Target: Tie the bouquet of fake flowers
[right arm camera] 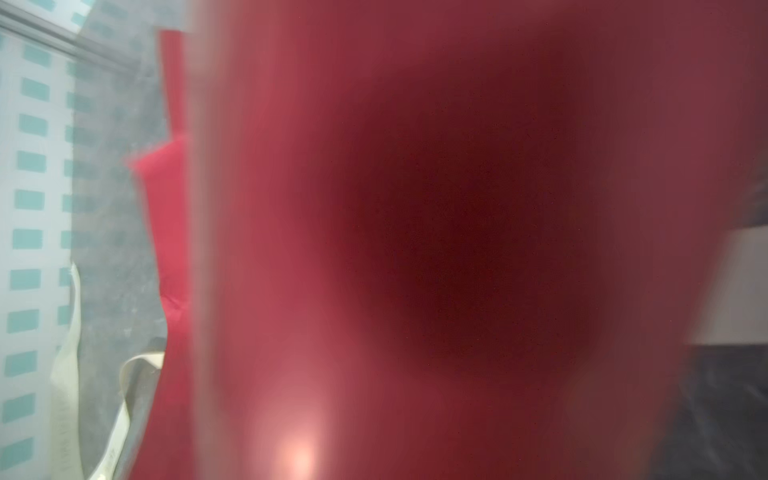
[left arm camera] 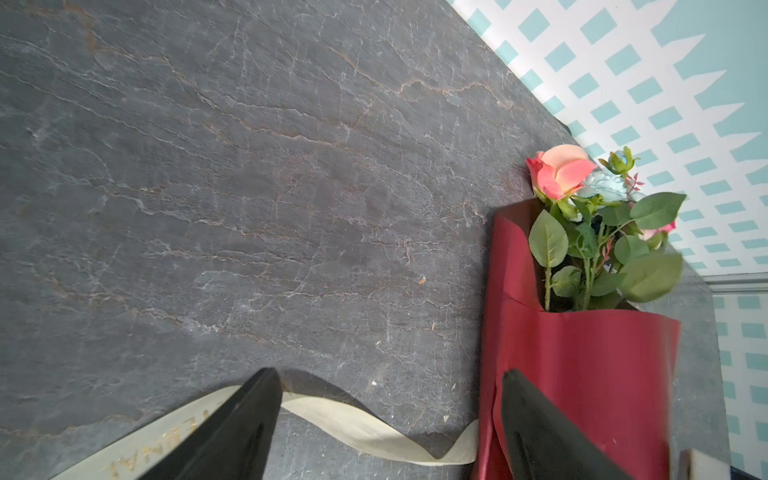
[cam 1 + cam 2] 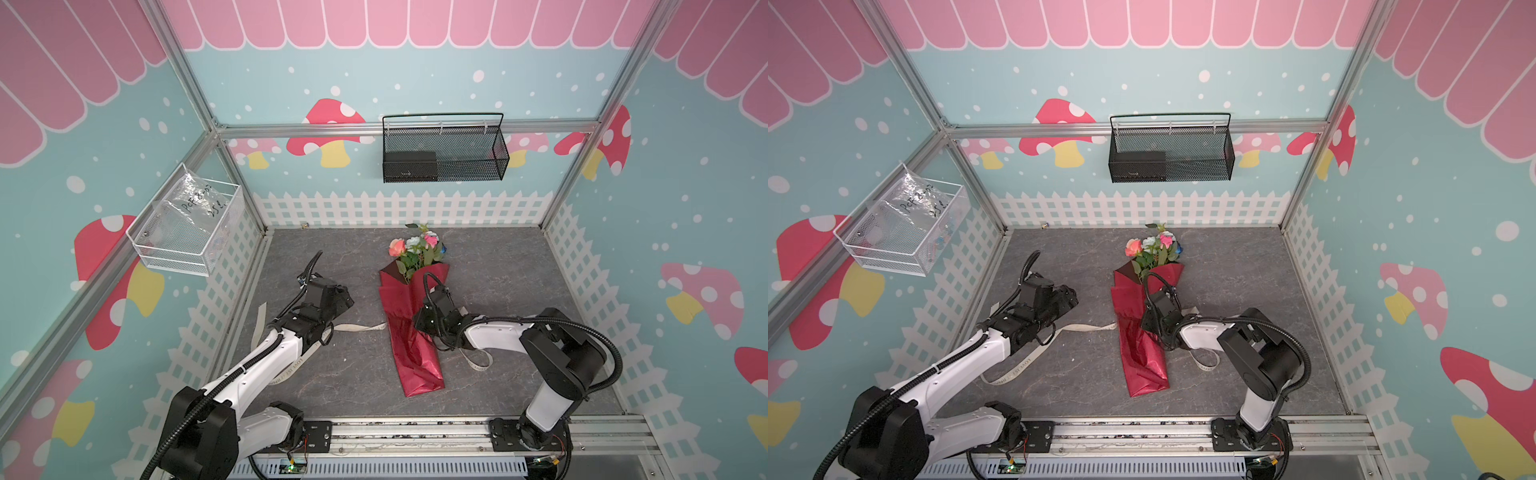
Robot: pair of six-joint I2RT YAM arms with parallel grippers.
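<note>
**Red wrapping paper**: so close to the right wrist lens that it fills most of that view as a red blur.

**Bouquet**: lies flat near the middle of the table, flower heads toward the back wall and the wrapped tail toward the arm bases. The paper forms a long cone with an open, folded collar.

**Flowers**: a salmon-orange rose, a pale blue-white cluster, a pink rose and a dark blue bloom, with green leaves, all standing out of the collar.

**Right end effector**: down on the middle of the wrap, in from the right. Its fingers are hidden in both top views and lost in the blur of the wrist view, so I cannot tell whether it is open or gripping.

**Left end effector**: fingers spread wide with nothing between them, low over the table to the left of the bouquet.

**Ribbon**: cream and lettered, loose on the table. It passes beneath one left finger, reaches the wrap's near edge and shows again under the right arm.

**Black mesh basket**: on the back wall.

**White mesh basket**: on the left wall, holding a clear bag.
</note>
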